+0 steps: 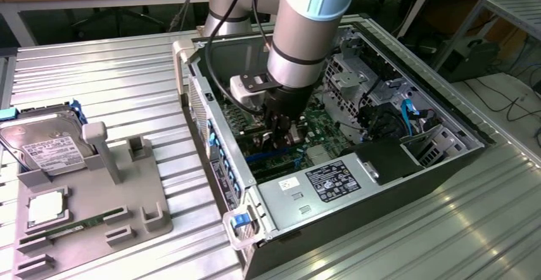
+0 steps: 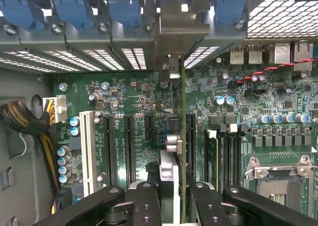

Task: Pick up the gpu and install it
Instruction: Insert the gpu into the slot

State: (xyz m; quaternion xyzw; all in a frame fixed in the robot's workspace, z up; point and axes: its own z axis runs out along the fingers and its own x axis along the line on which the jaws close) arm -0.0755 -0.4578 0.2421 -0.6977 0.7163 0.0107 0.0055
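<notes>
One card is all I am carrying at this point: the gpu (image 2: 182, 151) stands edge-on between my fingers (image 2: 146, 206), and the gripper (image 2: 174, 206) is clamped on its upper edge, so the pick-up part of the job reads as done and I am in the install step. From the exterior view the gripper (image 1: 283, 125) is sunk deep inside the open computer case (image 1: 473, 144), low over the motherboard (image 2: 134, 94), with the card hidden behind the arm there. In the wrist view the card's silver bracket (image 2: 175, 30) sits up against the rear slot openings of the case, and the card's lower edge runs down along a black expansion slot (image 2: 191, 139), close beside it. I think the edge is lined up with that slot rather than with its neighbours, but seen end-on like this I cannot tell whether the contacts are already in the slot or only just above it. As I judge it, what the move calls for is a straight, square push along the card's own plane, with no twist, the bracket kept flush to the rear opening and the grip held until the card bottoms out. Off to the exterior view's left, the grey parts tray (image 1: 127, 207) holds the hard drive (image 1: 47, 147) and the memory stick (image 1: 72, 227).
</notes>
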